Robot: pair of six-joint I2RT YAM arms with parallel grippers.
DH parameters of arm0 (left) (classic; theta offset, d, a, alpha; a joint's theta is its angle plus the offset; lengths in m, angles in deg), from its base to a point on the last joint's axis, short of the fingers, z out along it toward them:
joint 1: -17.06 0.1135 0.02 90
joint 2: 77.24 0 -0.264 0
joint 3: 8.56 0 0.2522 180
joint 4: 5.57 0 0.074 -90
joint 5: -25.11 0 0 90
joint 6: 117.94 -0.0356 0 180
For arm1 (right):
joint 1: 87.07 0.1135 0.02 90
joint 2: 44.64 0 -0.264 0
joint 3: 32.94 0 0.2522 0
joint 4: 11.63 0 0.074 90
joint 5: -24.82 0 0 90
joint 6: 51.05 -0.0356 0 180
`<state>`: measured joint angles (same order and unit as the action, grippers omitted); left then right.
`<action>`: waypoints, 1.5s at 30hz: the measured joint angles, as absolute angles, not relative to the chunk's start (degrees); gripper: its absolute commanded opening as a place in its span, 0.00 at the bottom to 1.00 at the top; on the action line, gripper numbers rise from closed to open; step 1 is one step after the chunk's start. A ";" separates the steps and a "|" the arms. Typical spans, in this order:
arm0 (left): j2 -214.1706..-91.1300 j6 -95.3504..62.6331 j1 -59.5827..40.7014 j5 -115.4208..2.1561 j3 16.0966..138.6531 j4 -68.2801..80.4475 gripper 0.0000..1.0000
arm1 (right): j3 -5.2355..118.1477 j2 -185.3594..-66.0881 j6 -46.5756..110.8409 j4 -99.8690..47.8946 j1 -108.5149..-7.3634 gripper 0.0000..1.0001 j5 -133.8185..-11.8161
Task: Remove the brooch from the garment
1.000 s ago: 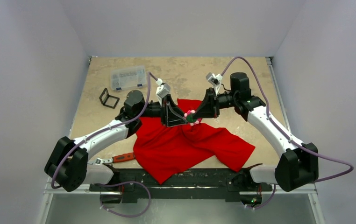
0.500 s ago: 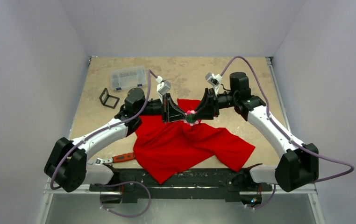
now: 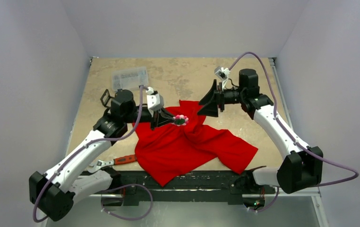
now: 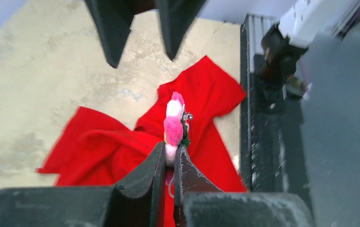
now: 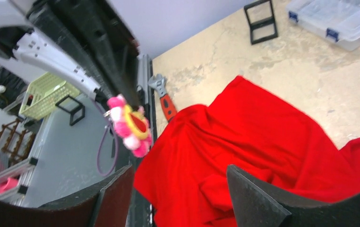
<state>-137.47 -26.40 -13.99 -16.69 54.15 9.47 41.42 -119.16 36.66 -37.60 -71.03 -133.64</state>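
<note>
Top external (annotator 1): your left gripper point(image 3: 172, 121) is clamping the brooch point(image 3: 181, 120) by one edge, and you are holding it over the upper part of the garment point(image 3: 187, 149).

Left wrist (annotator 2): confirming. Your fingers point(image 4: 145, 175) are pressing tight on the pink petals. The brooch is sticking out edge-on past the tips, with a thin metal pin showing on its side. The red cloth is lying lower, apart from it, on the surface point(image 4: 50, 71).

Right wrist (annotator 1): your right gripper point(image 5: 180, 170) is standing wide open, gripping nothing, and facing the brooch. Pink petals and a yellow-red centre are showing, hanging in the air off the cloth's edge. A red-handled wrench point(image 5: 165, 101) is lying just beside the garment.

Top external (annotator 2): you are hovering the right gripper over the garment's far edge, a little apart from the brooch. The garment is lying crumpled mid-surface, one part reaching toward the near edge. A clear plastic box point(image 3: 130, 78) and a black frame point(image 3: 106, 98) are sitting far left, well apart from the cloth.
</note>
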 measured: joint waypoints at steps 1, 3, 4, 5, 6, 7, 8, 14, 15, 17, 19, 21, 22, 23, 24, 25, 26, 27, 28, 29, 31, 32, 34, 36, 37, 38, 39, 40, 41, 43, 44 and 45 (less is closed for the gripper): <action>-135.96 -30.66 -14.03 -16.64 54.15 11.37 0.00 | 42.08 -119.34 36.60 -37.86 -71.36 0.78 -133.45; -132.68 -41.94 -14.36 -16.67 54.26 16.61 0.00 | 43.52 -119.89 37.76 -39.33 -71.41 0.80 -132.90; -131.29 -48.76 -14.71 -16.93 54.29 19.43 0.00 | 44.48 -120.19 38.67 -40.59 -71.36 0.81 -132.42; -130.21 -54.37 -15.13 -17.45 54.29 21.68 0.00 | 45.29 -120.48 39.85 -41.88 -71.34 0.81 -131.92; -128.92 -61.91 -15.93 -18.72 53.94 23.65 0.00 | 45.88 -120.76 41.23 -43.26 -71.32 0.82 -131.50; -127.33 -68.97 -16.76 -19.94 52.86 24.35 0.00 | 46.34 -120.93 42.83 -44.83 -71.30 0.82 -130.87; -125.36 -75.93 -17.42 -21.39 50.92 24.07 0.00 | 46.60 -121.13 44.18 -46.10 -71.30 0.82 -130.45; -118.28 -106.26 -18.49 -27.64 38.26 19.96 0.00 | 46.78 -121.68 51.09 -53.51 -71.30 0.82 -126.78; -118.41 -108.97 -18.58 -28.29 38.02 19.89 0.00 | 46.75 -121.61 51.77 -54.01 -71.30 0.82 -126.12; -117.67 -115.29 -18.67 -29.78 37.81 19.35 0.00 | 46.45 -121.42 52.73 -54.54 -71.30 0.82 -125.25; -116.42 -119.70 -18.71 -30.98 37.81 19.21 0.00 | 46.03 -121.35 53.36 -54.78 -71.30 0.82 -124.44; -115.42 -123.55 -18.73 -32.80 37.83 20.02 0.00 | 45.94 -121.33 53.56 -54.98 -71.30 0.82 -123.94; -115.24 -124.88 -18.73 -34.02 37.83 20.46 0.00 | 45.94 -121.33 53.58 -54.93 -71.30 0.82 -123.59; -115.20 -125.78 -18.73 -35.35 37.85 20.81 0.00 | 45.94 -121.33 53.58 -54.89 -71.30 0.82 -123.37; -115.42 -126.15 -18.73 -36.84 37.91 21.16 0.00 | 45.94 -121.35 53.58 -54.91 -71.30 0.82 -123.09; -115.90 -126.04 -18.73 -38.22 38.16 21.49 0.00 | 45.94 -121.35 53.58 -54.91 -71.30 0.82 -122.98; -117.10 -125.43 -18.73 -40.45 38.96 22.49 0.00 | 45.94 -121.35 53.58 -54.91 -71.30 0.82 -122.80; -118.46 -124.32 -18.73 -42.41 40.10 23.35 0.00 | 45.94 -121.35 53.58 -54.89 -71.30 0.82 -122.67; -119.70 -123.33 -18.73 -44.34 41.32 24.09 0.00 | 45.94 -121.35 53.58 -54.91 -71.30 0.82 -122.63; -122.00 -121.72 -18.75 -47.22 43.36 25.42 0.00 | 45.94 -121.35 53.58 -54.93 -71.30 0.82 -122.56; -126.91 -118.35 -18.73 -52.69 47.75 27.63 0.00 | 45.94 -121.35 53.60 -54.91 -71.30 0.82 -122.37; -129.86 -115.79 -18.71 -56.07 50.61 29.12 0.00 | 45.94 -121.35 53.60 -54.93 -71.30 0.82 -122.12; -135.59 -110.66 -18.47 -61.87 56.12 31.67 0.00 | 45.94 -121.35 53.60 -54.95 -71.30 0.82 -121.62; -141.69 -104.45 -17.51 -66.81 62.18 35.67 0.00 | 45.94 -121.35 53.60 -54.95 -71.30 0.82 -121.49; -144.62 -101.32 -16.59 -68.55 64.93 37.81 0.00 | 45.94 -121.35 53.60 -54.95 -71.30 0.82 -121.34; -146.89 -98.90 -15.67 -69.84 66.98 39.54 0.00 | 45.94 -121.35 53.60 -54.95 -71.30 0.82 -121.23; -150.15 -95.31 -14.08 -71.33 69.80 42.14 0.00 | 45.94 -121.35 53.60 -54.95 -71.30 0.82 -121.14; -152.88 -92.43 -12.63 -72.55 71.97 44.13 0.00 | 45.94 -121.35 53.62 -54.95 -71.30 0.82 -121.10; -155.68 -89.45 -10.99 -73.67 74.28 46.60 0.00 | 45.94 -121.35 53.65 -54.95 -71.30 0.82 -121.01; -162.98 -81.70 -7.56 -76.53 80.43 51.48 0.00 | 45.94 -121.35 53.78 -54.95 -71.30 0.82 -120.66; -163.90 -80.58 -6.23 -77.01 81.08 51.80 0.00 | 45.94 -121.35 53.86 -54.95 -71.30 0.82 -120.38; -166.10 -77.48 -4.37 -78.08 82.48 52.81 0.00 | 45.94 -121.35 53.97 -54.95 -71.30 0.82 -120.14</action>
